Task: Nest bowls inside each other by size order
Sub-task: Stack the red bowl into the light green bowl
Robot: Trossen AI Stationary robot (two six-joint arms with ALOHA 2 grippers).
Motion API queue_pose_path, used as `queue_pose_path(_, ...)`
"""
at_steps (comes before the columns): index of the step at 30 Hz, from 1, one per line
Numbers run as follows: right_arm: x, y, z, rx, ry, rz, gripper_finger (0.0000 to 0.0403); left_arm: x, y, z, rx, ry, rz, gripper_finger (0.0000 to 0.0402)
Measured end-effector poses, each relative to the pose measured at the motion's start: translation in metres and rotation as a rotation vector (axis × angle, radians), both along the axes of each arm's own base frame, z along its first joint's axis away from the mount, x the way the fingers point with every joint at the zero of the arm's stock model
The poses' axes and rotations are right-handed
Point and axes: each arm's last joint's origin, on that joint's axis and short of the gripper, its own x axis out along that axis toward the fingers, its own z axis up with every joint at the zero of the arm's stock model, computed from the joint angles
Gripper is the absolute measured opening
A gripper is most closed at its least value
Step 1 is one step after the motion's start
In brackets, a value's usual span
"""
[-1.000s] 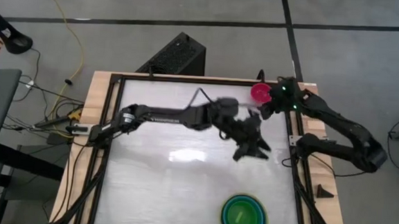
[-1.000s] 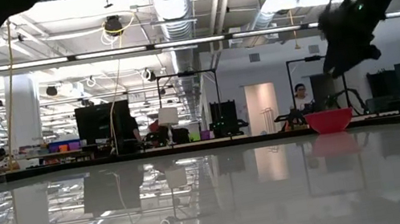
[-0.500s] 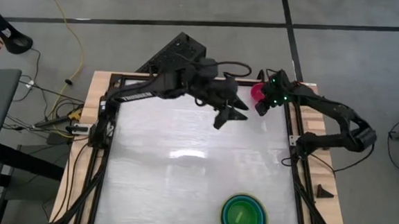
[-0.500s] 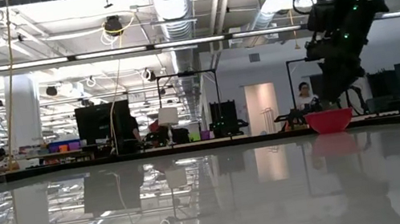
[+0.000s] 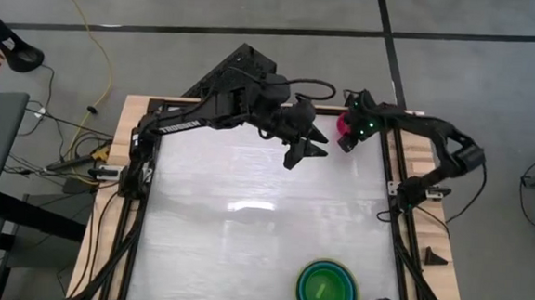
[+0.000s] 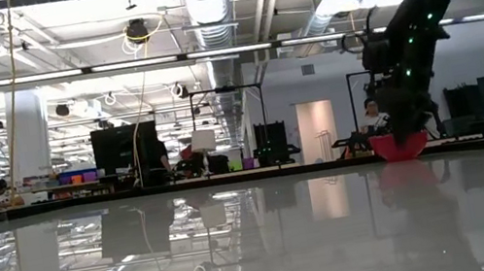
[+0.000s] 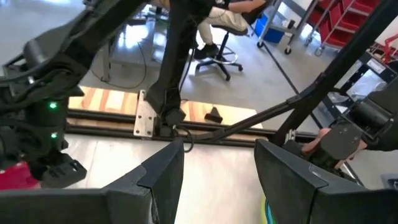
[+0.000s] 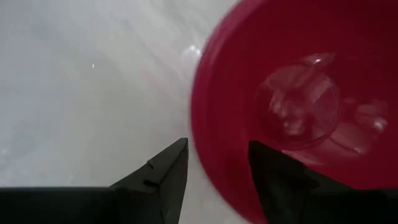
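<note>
White tabletop (image 5: pixel 243 251) fills a black frame, with grey floor around it. Nearest the front edge sits the nested stack of bowls (image 5: pixel 327 290) — lime green innermost, teal and blue rims showing around it, well apart from both arms. Farther back, the left gripper (image 5: pixel 306 151) hangs above the table's rear half, fingers spread with nothing between them; white lettering runs along the left arm (image 5: pixel 190 120), too small to read. At the far right corner lies the magenta-pink bowl (image 5: pixel 344 124), upright on the table. The right gripper (image 8: pixel 214 165) is directly over its near rim — one finger (image 8: pixel 163 171) outside the wall, the other inside the bowl, jaws parted and not yet closed on the rim. In the low view the gripper meets the bowl's top edge.
</note>
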Motion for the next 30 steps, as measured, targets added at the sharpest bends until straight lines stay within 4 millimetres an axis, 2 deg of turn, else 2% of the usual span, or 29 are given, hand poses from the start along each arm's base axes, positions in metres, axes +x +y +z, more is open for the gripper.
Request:
queue_pose_path(2,0.003,-0.004,-0.004,0.028,0.014,0.006,0.0192,0.0,0.001,-0.001,0.0,0.004,0.003,0.0185)
queue_pose_path(4,0.008,-0.007,-0.006,0.054,0.026,0.003,0.0166,0.0,0.001,-0.001,-0.001,0.007,0.004,0.0185)
queue_pose_path(9,0.016,-0.005,0.002,0.109,-0.008,0.053,0.0039,-0.004,0.005,-0.002,0.003,0.039,0.012,0.0185)
queue_pose_path(15,0.016,0.016,0.035,0.193,-0.24,0.052,0.0037,-0.029,0.023,0.018,0.042,0.012,0.057,0.0185)
queue_pose_path(18,0.014,0.029,0.062,0.133,-0.345,0.058,0.0037,-0.05,0.033,0.033,0.074,-0.003,0.099,0.0183)
queue_pose_path(24,0.006,0.054,0.091,0.077,-0.423,0.041,0.0037,-0.094,0.042,0.061,0.125,-0.019,0.176,0.018)
queue_pose_path(30,0.004,0.081,0.111,0.08,-0.514,0.076,0.0037,-0.123,0.04,0.073,0.144,0.01,0.213,0.018)
